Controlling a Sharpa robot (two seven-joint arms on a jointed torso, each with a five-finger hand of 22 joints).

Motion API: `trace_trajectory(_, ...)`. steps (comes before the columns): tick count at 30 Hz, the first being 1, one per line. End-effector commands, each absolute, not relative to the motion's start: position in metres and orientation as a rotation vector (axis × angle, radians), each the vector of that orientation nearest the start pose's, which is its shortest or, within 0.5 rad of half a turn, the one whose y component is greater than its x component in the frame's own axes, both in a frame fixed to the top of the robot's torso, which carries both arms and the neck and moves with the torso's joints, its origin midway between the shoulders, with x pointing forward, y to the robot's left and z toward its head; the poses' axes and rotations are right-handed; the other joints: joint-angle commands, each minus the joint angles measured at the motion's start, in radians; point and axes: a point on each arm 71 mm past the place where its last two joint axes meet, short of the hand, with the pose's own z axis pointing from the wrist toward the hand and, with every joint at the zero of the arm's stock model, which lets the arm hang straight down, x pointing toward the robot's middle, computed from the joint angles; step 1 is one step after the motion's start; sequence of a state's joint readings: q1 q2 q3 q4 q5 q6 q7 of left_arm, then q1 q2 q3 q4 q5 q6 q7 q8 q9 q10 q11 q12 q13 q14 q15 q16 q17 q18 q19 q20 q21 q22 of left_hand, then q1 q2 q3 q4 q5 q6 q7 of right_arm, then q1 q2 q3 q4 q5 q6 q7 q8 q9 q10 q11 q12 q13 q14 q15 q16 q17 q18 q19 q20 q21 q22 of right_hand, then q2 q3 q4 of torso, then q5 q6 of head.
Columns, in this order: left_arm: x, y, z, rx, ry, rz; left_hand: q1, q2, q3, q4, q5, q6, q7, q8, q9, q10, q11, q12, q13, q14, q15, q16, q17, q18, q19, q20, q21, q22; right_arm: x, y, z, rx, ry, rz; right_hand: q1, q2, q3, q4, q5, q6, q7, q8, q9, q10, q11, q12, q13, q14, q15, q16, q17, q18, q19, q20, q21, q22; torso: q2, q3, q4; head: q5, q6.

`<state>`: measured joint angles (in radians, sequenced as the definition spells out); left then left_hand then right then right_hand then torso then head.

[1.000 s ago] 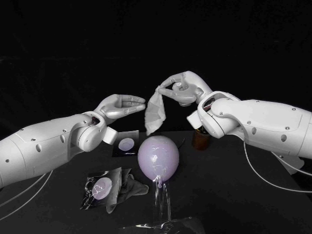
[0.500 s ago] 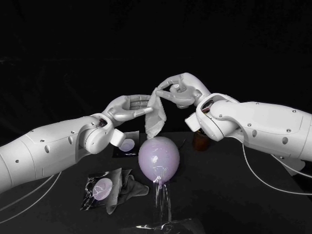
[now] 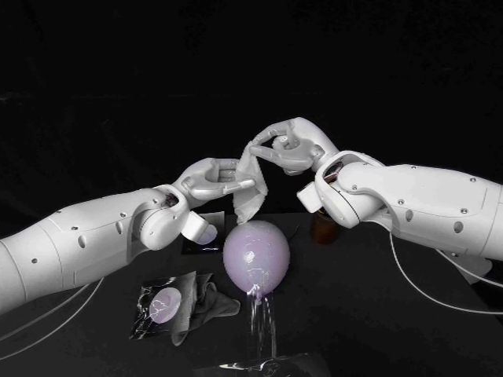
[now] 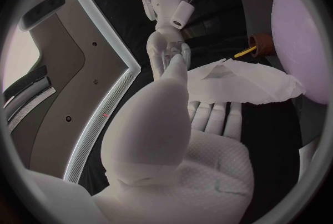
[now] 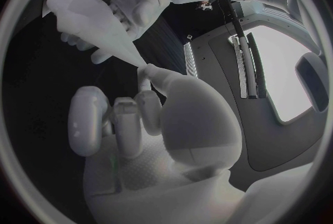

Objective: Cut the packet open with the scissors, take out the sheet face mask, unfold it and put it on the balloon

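Folded sheet mask (image 3: 249,188) hangs pinched at its top in the right hand (image 3: 288,145), just above the balloon (image 3: 256,255) at 6 o'clock; the left hand (image 3: 212,179) has moved in from 9 o'clock, fingers part-spread against its edge, grip uncertain, so unfolding likely next.

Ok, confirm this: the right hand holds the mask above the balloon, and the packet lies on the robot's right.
Wrong side: the head view shows the packet on the robot's left, beside the balloon. The right hand does hold the mask above it.

Dark robot lab: black table (image 3: 421,330), black backdrop (image 3: 251,55).
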<state>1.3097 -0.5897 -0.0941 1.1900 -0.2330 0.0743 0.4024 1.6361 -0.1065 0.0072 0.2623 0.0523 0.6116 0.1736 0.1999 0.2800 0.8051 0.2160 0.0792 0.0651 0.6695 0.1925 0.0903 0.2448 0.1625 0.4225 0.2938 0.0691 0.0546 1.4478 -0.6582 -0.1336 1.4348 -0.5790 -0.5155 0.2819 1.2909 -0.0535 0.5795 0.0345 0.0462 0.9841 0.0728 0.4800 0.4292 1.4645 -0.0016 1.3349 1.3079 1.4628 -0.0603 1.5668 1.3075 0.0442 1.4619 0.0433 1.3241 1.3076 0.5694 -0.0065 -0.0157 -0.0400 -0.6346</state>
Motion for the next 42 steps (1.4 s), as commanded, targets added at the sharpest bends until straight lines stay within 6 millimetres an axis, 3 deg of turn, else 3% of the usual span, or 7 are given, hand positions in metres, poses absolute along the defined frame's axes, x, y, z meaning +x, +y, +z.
trace_trajectory(1, 0.541, 0.146, -0.154, -0.61, 1.69, -1.783, 0.011, 0.007, -0.001, 0.0, -0.004, 0.024, 0.068, 0.011, 0.006, 0.026, 0.0, 0.006, 0.001, 0.033, 0.0, 0.01, 0.007, -0.001, 0.031, 0.0, 0.012, 0.004, 0.525, -0.139, -0.08, 0.335, 1.339, 1.271, 0.005, 0.003, 0.004, -0.003, 0.002, 0.002, -0.004, 0.011, 0.1, 0.007, -0.005, 0.005, 0.118, 0.108, -0.005, 0.004, 0.263, 0.005, 0.01, 0.0, 0.002, 0.197, 0.001, 0.0003, 0.0006, 0.0, 0.001)
trace_trajectory(4, 0.542, 0.147, -0.155, -0.619, 1.696, -1.781, 0.043, 0.035, 0.018, -0.015, -0.004, 0.081, 0.069, 0.032, 0.021, 0.061, 0.002, 0.009, 0.001, 0.115, 0.002, 0.031, 0.023, -0.009, 0.116, 0.0, 0.038, 0.014, 0.525, -0.14, -0.079, 0.335, 1.334, 1.268, 0.005, 0.003, 0.004, -0.003, 0.002, 0.002, -0.004, 0.011, 0.1, 0.007, -0.005, 0.005, 0.118, 0.108, -0.005, 0.004, 0.263, 0.005, 0.01, 0.0, 0.002, 0.197, 0.0, 0.0002, 0.0004, 0.0, 0.001)
trace_trajectory(7, 0.543, 0.148, -0.156, -0.628, 1.707, -1.777, 0.082, 0.075, 0.053, -0.027, -0.003, 0.142, 0.066, 0.055, 0.03, 0.114, -0.011, 0.021, 0.004, 0.189, -0.017, 0.062, 0.03, 0.001, 0.329, -0.002, 0.102, 0.041, 0.526, -0.142, -0.079, 0.336, 1.329, 1.266, 0.005, 0.003, 0.004, -0.003, 0.002, 0.002, -0.004, 0.011, 0.1, 0.007, -0.005, 0.005, 0.118, 0.108, -0.005, 0.004, 0.263, 0.005, 0.01, 0.0, 0.002, 0.197, 0.0, 0.0001, -0.0002, -0.002, 0.0)
trace_trajectory(14, 0.544, 0.147, -0.157, -0.659, 1.716, -1.779, 0.155, 0.123, 0.185, -0.012, -0.001, 0.232, 0.048, 0.07, 0.018, 0.205, -0.038, 0.014, -0.003, 0.265, -0.045, 0.074, 0.021, 0.023, 0.415, -0.015, 0.127, 0.039, 0.528, -0.145, -0.079, 0.337, 1.333, 1.265, 0.005, 0.003, 0.004, -0.003, 0.002, 0.002, -0.004, 0.011, 0.1, 0.007, -0.005, 0.005, 0.118, 0.108, -0.005, 0.004, 0.263, 0.005, 0.01, 0.0, 0.002, 0.197, 0.0, 0.0005, -0.0003, 0.002, 0.002)
trace_trajectory(20, 0.546, 0.147, -0.157, -0.715, 1.692, -1.785, 0.138, 0.097, 0.353, 0.021, -0.006, 0.289, 0.039, 0.083, 0.016, 0.281, -0.052, -0.01, -0.004, 0.319, -0.058, 0.066, 0.001, 0.021, 0.461, -0.035, 0.139, 0.033, 0.53, -0.146, -0.079, 0.343, 1.35, 1.27, 0.002, 0.003, 0.005, -0.003, 0.002, 0.0, -0.003, 0.012, 0.101, 0.004, -0.004, 0.0, 0.115, 0.108, -0.004, 0.004, 0.263, 0.007, 0.006, 0.001, -0.007, 0.195, 0.0, 0.0005, -0.0007, 0.002, 0.002)
trace_trajectory(29, 0.547, 0.148, -0.157, -0.774, 1.677, -1.809, 0.053, 0.091, 0.437, 0.023, -0.003, 0.315, 0.025, 0.102, 0.029, 0.333, -0.067, -0.016, -0.003, 0.365, -0.072, 0.069, -0.003, 0.022, 0.493, -0.042, 0.146, 0.028, 0.537, -0.15, -0.082, 0.378, 1.383, 1.259, -0.011, 0.004, 0.006, -0.001, 0.002, -0.026, 0.004, 0.003, 0.1, -0.023, 0.002, -0.053, 0.084, 0.108, 0.001, 0.004, 0.263, 0.013, -0.008, 0.004, -0.037, 0.187, 0.0, -0.0002, 0.0003, 0.001, 0.001)
trace_trajectory(42, 0.545, 0.148, -0.156, -0.881, 1.646, -1.866, 0.012, 0.062, 0.51, 0.004, -0.003, 0.315, 0.024, 0.111, 0.041, 0.332, -0.066, -0.019, -0.004, 0.367, -0.07, 0.052, -0.009, 0.022, 0.498, -0.042, 0.136, 0.018, 0.554, -0.167, -0.092, 0.476, 1.439, 1.143, -0.078, -0.051, -0.073, 0.041, 0.003, -0.202, 0.101, -0.156, 0.033, -0.318, 0.088, -0.49, -0.177, 0.056, 0.075, -0.061, 0.143, 0.035, -0.092, 0.057, -0.193, 0.146, 0.0, 0.0001, 0.0001, 0.002, 0.002)
